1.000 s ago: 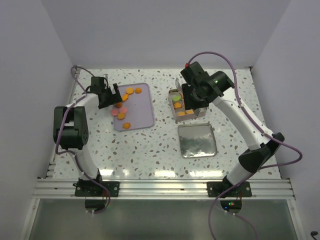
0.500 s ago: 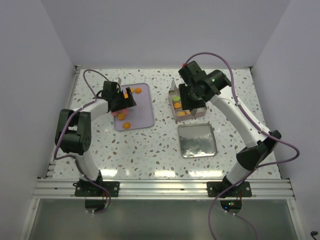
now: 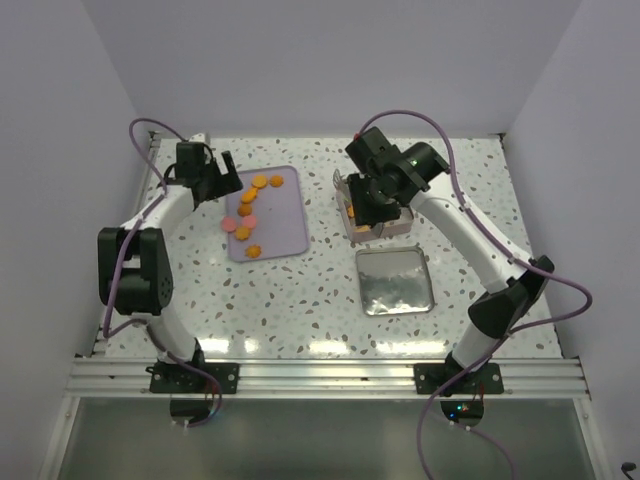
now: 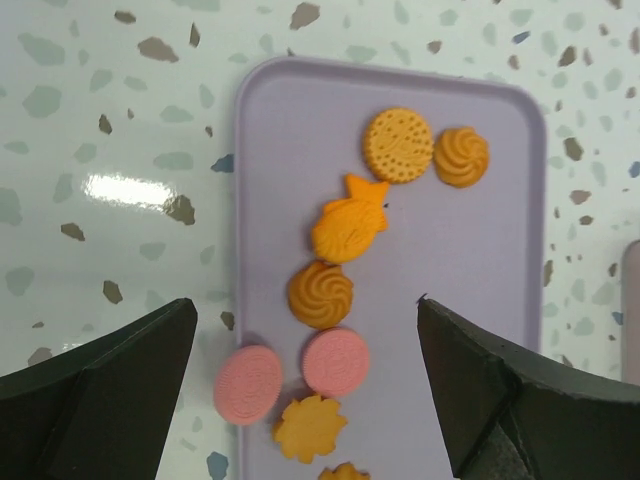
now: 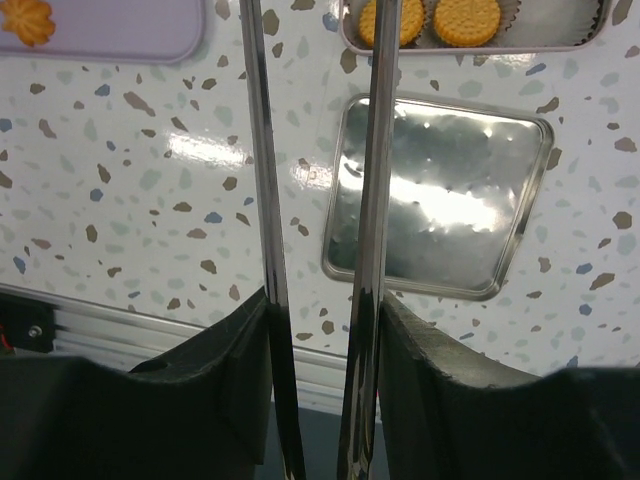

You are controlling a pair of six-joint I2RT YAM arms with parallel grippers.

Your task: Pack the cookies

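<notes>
Left gripper point(image 4: 305, 330) spread wide, empty; cookies point(image 4: 346, 231) just ahead. Likely light, stiff, crumbly: pinch gently across edges. Right gripper point(image 5: 320, 320) clamping metal tongs point(image 5: 258, 150).

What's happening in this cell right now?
Cookie packing is partway done. The left gripper hangs open and empty over the lilac tray, where several loose cookies lie, mostly orange and two pink. The right gripper is clamped on metal tongs above the box, which holds orange cookies in paper cups. Whether the tongs carry a cookie is not visible. The square metal tin lies empty on the table beside the box.
</notes>
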